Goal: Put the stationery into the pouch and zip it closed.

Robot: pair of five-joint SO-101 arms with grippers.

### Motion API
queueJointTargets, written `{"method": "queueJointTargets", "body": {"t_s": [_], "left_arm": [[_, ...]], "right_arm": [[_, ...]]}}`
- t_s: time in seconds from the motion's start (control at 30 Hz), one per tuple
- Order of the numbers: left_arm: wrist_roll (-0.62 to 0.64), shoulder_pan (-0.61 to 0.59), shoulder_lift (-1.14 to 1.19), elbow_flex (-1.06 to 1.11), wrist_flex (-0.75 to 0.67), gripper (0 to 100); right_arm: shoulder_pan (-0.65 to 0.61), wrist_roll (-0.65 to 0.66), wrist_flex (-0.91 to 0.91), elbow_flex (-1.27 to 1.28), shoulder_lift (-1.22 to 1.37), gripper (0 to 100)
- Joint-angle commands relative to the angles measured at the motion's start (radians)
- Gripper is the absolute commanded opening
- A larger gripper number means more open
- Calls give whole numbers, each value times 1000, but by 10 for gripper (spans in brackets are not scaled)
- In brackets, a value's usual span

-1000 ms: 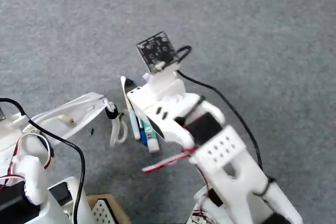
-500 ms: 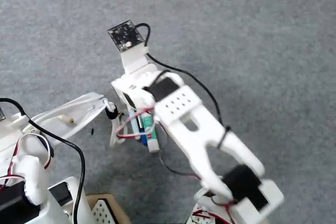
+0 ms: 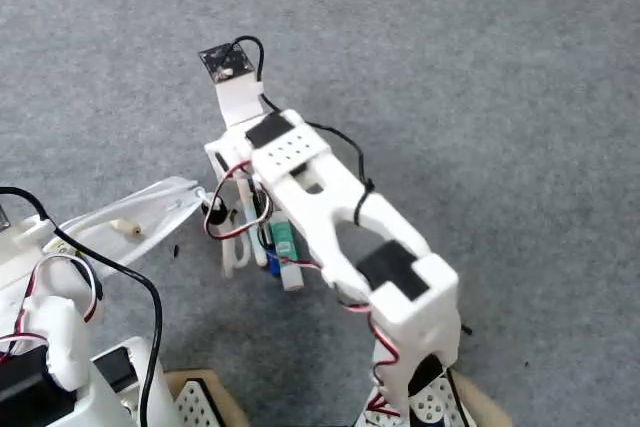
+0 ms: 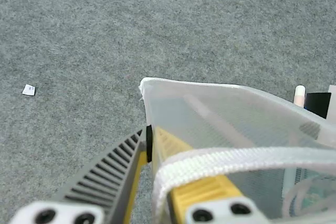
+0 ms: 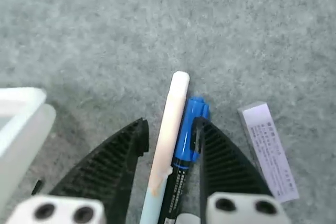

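Between the spread jaws of the right gripper (image 5: 170, 125) lie a pale pen (image 5: 169, 108) and a blue marker (image 5: 189, 129), touching side by side on the table (image 5: 252, 24). The ribbed black fingers (image 5: 126, 150) flank both without pressing on them. A lilac eraser block (image 5: 266, 150) sits just outside one finger. In the high view the right arm (image 3: 330, 217) covers most of the stationery; a green-labelled piece (image 3: 283, 243) pokes out beneath it. The left gripper (image 4: 149, 140) is clamped on the rim of the pouch (image 4: 226, 124), a translucent white mesh bag with a woven strap (image 4: 226, 161); what lies inside is hard to make out. The table is grey and felt-like.
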Motion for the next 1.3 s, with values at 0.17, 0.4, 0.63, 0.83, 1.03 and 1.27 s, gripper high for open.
{"method": "queueJointTargets", "body": {"t_s": [0.17, 0.4, 0.63, 0.83, 1.03, 1.27], "left_arm": [[11, -12, 3, -8, -25, 27], [11, -12, 3, -7, -25, 27], [11, -10, 2, -7, -25, 27], [11, -10, 2, -7, -25, 27], [11, -10, 2, -7, -26, 27], [11, -10, 2, -7, -26, 27]], "right_arm": [[14, -12, 121, -274, 173, 149], [15, -17, 201, -430, 294, 149], [15, -14, 210, -499, 367, 148], [26, -12, 210, -503, 380, 136], [48, -11, 210, -518, 381, 56], [49, -11, 210, -518, 389, 53]]}}
